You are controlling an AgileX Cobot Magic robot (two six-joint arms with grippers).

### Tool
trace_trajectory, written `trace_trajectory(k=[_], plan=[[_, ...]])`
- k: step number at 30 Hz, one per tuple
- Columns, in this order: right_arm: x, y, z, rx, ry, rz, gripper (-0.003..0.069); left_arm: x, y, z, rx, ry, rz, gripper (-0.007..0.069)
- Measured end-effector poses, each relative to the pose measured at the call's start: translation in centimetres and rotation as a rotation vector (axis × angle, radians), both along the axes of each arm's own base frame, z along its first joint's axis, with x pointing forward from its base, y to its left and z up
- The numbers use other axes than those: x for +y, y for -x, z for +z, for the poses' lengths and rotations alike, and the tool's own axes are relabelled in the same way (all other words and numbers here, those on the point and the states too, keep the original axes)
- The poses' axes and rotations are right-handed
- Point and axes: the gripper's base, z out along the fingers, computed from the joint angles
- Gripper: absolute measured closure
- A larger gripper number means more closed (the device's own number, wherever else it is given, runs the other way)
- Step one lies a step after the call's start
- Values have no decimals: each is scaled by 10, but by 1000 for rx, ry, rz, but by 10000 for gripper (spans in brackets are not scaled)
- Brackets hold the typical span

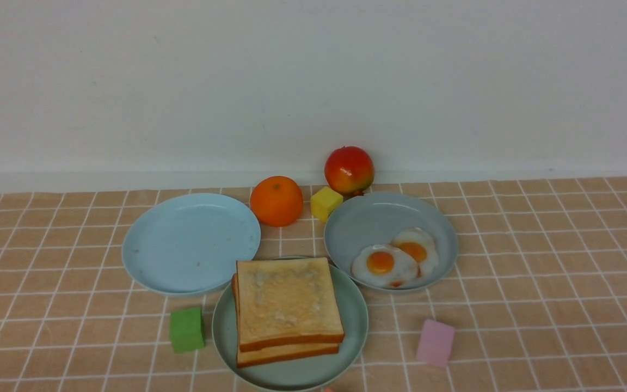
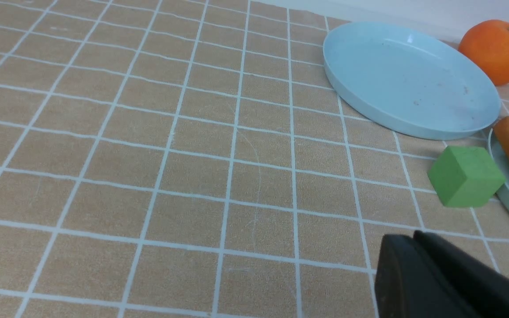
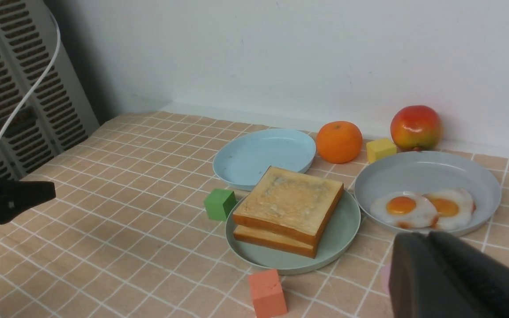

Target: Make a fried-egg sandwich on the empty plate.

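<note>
The mint-green plate point(image 1: 354, 310) lies at the front centre, and two square toast slices point(image 1: 286, 299) are stacked on it. No egg shows between them. Two fried eggs point(image 1: 383, 264) with orange yolks lie side by side on the grey-blue plate point(image 1: 368, 223) to its right. Neither arm appears in the front view. My left gripper point(image 2: 407, 238) is shut and empty, low over bare cloth near the green cube point(image 2: 464, 176). My right gripper point(image 3: 418, 238) is shut and empty too, held high, well back from the egg plate point(image 3: 427, 176).
A sky-blue plate point(image 1: 191, 242) lies bare at the left. An orange point(image 1: 276, 200), a red-yellow fruit point(image 1: 349, 170) and a yellow cube point(image 1: 325, 203) stand behind the plates. A pink cube point(image 1: 435, 343) and an orange-red cube point(image 3: 267, 293) sit near the front edge.
</note>
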Motion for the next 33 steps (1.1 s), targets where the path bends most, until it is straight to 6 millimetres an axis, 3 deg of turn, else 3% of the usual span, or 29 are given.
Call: trace_trajectory(k=[8, 17, 33], plan=[[1, -3, -4, 11, 4, -60, 599, 0, 0, 0, 0, 0, 0, 586], [3, -15, -27, 86, 30, -123, 589, 0, 0, 0, 0, 0, 0, 578], [1, -21, -28, 90, 21, -332, 570, 0, 0, 0, 0, -1, 1, 566]])
